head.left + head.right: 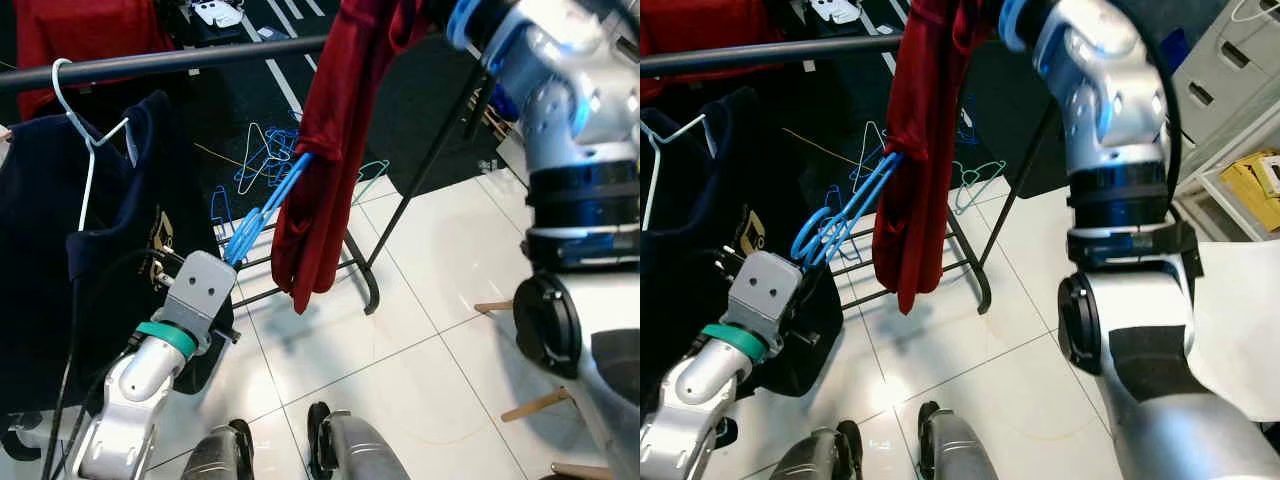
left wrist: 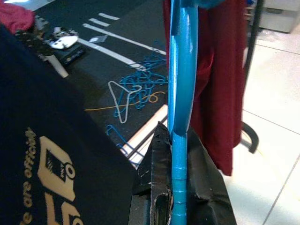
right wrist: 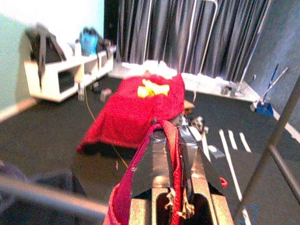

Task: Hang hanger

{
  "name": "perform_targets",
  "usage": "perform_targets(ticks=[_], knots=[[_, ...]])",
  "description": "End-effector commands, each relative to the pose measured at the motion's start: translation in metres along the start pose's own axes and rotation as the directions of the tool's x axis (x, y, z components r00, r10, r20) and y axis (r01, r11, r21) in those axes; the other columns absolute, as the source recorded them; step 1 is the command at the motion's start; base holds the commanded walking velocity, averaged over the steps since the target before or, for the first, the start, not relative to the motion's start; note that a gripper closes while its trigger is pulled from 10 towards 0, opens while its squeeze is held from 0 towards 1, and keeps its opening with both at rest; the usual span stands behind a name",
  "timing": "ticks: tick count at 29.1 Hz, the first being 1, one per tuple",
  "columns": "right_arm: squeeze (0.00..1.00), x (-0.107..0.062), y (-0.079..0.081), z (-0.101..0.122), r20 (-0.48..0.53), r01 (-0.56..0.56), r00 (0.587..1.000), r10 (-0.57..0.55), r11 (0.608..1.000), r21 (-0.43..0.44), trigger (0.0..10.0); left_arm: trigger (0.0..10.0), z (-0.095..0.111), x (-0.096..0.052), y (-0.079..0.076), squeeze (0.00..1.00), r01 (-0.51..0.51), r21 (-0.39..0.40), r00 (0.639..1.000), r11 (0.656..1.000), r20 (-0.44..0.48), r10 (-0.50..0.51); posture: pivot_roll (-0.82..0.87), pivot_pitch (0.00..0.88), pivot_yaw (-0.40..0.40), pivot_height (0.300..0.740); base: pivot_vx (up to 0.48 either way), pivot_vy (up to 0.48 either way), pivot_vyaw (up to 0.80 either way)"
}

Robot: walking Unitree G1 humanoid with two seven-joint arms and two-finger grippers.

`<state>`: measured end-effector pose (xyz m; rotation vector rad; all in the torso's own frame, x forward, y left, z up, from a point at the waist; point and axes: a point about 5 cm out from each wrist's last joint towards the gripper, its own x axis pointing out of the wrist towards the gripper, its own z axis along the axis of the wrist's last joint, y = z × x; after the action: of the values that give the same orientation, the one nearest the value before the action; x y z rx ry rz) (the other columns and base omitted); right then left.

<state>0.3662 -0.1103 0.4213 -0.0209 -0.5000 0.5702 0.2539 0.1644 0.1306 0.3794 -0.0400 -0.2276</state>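
Left claw (image 2: pixel 176 187) grips blue hanger (image 2: pixel 180 93); print unreadable.

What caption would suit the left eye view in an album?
Left gripper holds a blue hanger inside a red shirt gripped from above, beside the rail.

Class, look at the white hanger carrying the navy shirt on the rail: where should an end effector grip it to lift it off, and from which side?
Grip the white hanger at its neck, just under the hook, coming in from the front. The hook loops over the rail and the navy shirt covers the arms below, so the bare neck is probably the only free part, and lifting there should clear the hook.
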Motion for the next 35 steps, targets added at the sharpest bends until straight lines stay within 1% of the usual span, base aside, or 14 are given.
perform_targets(ticks=[1, 8, 12, 15, 17, 19, 20, 21, 22, 23, 24, 26, 34, 35], knots=[[0.00, 0.003, -0.001, 0.013, 0.036, 0.006, 0.999, -0.009, 0.998, 0.063, 10.0, 10.0, -0.006, 0.000, -0.004, 0.00, -0.032, -0.005, 0.999, 0.999, -0.017, 0.032, -0.12, 0.127, -0.078, 0.740, 0.000, 0.000, 0.00], [0.00, 0.008, 0.009, 0.021, 0.048, -0.026, 0.999, 0.020, 0.990, 0.141, 10.0, 10.0, -0.004, 0.008, -0.006, 0.00, -0.116, -0.039, 0.993, 0.992, -0.008, 0.116, -0.13, 0.125, -0.082, 0.740, 0.000, 0.000, 0.00], [0.00, 0.004, 0.017, 0.006, 0.001, -0.042, 0.999, 0.042, 0.991, 0.130, 10.0, 10.0, 0.011, 0.019, -0.006, 0.00, -0.169, -0.071, 0.984, 0.983, 0.051, 0.173, -0.13, 0.127, -0.089, 0.740, 0.000, 0.000, 0.00], [0.00, 0.001, 0.016, -0.005, -0.040, -0.033, 0.998, 0.038, 0.993, 0.111, 10.0, 10.0, 0.022, 0.022, -0.004, 0.00, -0.178, -0.106, 0.978, 0.978, 0.087, 0.188, -0.13, 0.129, -0.089, 0.740, 0.000, 0.000, 0.00], [0.00, 0.001, 0.016, -0.005, -0.040, -0.033, 0.998, 0.038, 0.993, 0.111, 10.0, 10.0, 0.022, 0.022, -0.004, 0.00, -0.178, -0.106, 0.978, 0.978, 0.087, 0.188, -0.13, 0.129, -0.089, 0.740, 0.000, 0.000, 0.00], [0.00, -0.001, 0.008, -0.013, -0.067, -0.003, 0.998, 0.008, 0.998, 0.066, 10.0, 10.0, 0.037, 0.020, -0.011, 0.00, -0.053, -0.194, 0.988, 0.980, 0.133, 0.080, -0.13, 0.130, -0.088, 0.740, 0.000, 0.000, 0.00], [0.00, -0.001, 0.008, -0.013, -0.067, -0.003, 0.998, 0.008, 0.998, 0.066, 10.0, 10.0, 0.037, 0.020, -0.011, 0.00, -0.053, -0.194, 0.988, 0.980, 0.133, 0.080, -0.13, 0.130, -0.088, 0.740, 0.000, 0.000, 0.00], [0.00, -0.002, 0.005, -0.015, -0.072, 0.009, 0.997, -0.006, 0.999, 0.047, 10.0, 10.0, 0.042, 0.018, -0.014, 0.00, 0.006, -0.224, 0.988, 0.975, 0.153, 0.029, -0.13, 0.130, -0.088, 0.740, 0.000, 0.000, 0.00], [0.00, -0.002, 0.002, -0.015, -0.072, 0.023, 0.997, -0.021, 0.999, 0.029, 10.0, 10.0, 0.046, 0.014, -0.017, 0.00, 0.079, -0.259, 0.985, 0.963, 0.170, -0.035, -0.13, 0.130, -0.087, 0.740, 0.000, 0.000, 0.00], [0.00, -0.002, 0.002, -0.015, -0.072, 0.023, 0.997, -0.021, 0.999, 0.029, 10.0, 10.0, 0.046, 0.014, -0.017, 0.00, 0.079, -0.259, 0.985, 0.963, 0.170, -0.035, -0.13, 0.130, -0.087, 0.740, 0.000, 0.000, 0.00], [0.00, -0.002, -0.002, -0.014, -0.068, 0.037, 0.997, -0.036, 0.999, 0.012, 10.0, 10.0, 0.048, 0.007, -0.019, 0.00, 0.151, -0.286, 0.978, 0.946, 0.181, -0.101, -0.13, 0.130, -0.087, 0.740, 0.000, 0.000, 0.00], [0.00, -0.002, -0.006, -0.011, -0.063, 0.052, 0.997, -0.053, 0.999, -0.005, 10.0, 10.0, 0.047, -0.002, -0.019, 0.00, 0.221, -0.304, 0.968, 0.927, 0.188, -0.169, -0.13, 0.131, -0.088, 0.740, 0.000, 0.000, 0.00], [0.00, -0.001, -0.008, -0.007, -0.047, 0.056, 0.997, -0.057, 0.998, -0.020, 10.0, 10.0, 0.041, -0.003, -0.027, 0.00, 0.251, -0.334, 0.964, 0.908, 0.168, -0.205, -0.13, 0.128, -0.090, 0.740, 0.000, 0.000, 0.00], [0.00, 0.000, -0.007, -0.002, -0.035, 0.042, 0.998, -0.042, 0.999, -0.023, 10.0, 10.0, 0.037, -0.003, -0.027, 0.00, 0.242, -0.306, 0.967, 0.921, 0.152, -0.203, -0.14, 0.128, -0.094, 0.740, 0.000, 0.000, 0.00]])
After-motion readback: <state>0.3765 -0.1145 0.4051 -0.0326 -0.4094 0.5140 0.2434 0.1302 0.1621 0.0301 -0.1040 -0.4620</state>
